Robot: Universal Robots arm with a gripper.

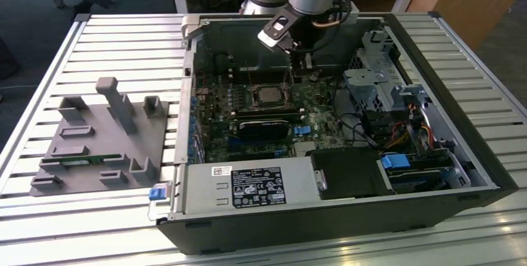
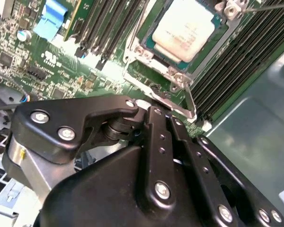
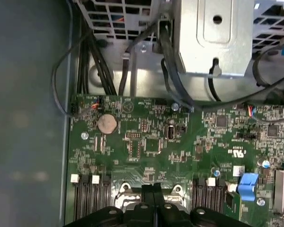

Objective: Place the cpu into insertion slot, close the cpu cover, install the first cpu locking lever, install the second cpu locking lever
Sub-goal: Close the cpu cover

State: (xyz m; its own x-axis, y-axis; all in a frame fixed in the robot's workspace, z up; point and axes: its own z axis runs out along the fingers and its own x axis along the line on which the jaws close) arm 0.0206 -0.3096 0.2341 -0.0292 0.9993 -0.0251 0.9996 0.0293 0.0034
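In the second wrist view the cpu (image 2: 183,29) is cut by the picture's edge, and my gripper (image 2: 163,116) with its linkage hides a broad stretch of the motherboard (image 2: 47,61). In the first wrist view I cover the cpu cover (image 3: 124,190) but for two corners — the cpu beneath is hidden. In the exterior view the cpu cover is too small to tell closed from raised.

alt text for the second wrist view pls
The black gripper sits in the foreground, its tip close to a thin metal lever at a corner of the cpu cover. Beyond it, the silver-topped cpu lies framed by that cover on a green motherboard, with long black memory slots on either side.
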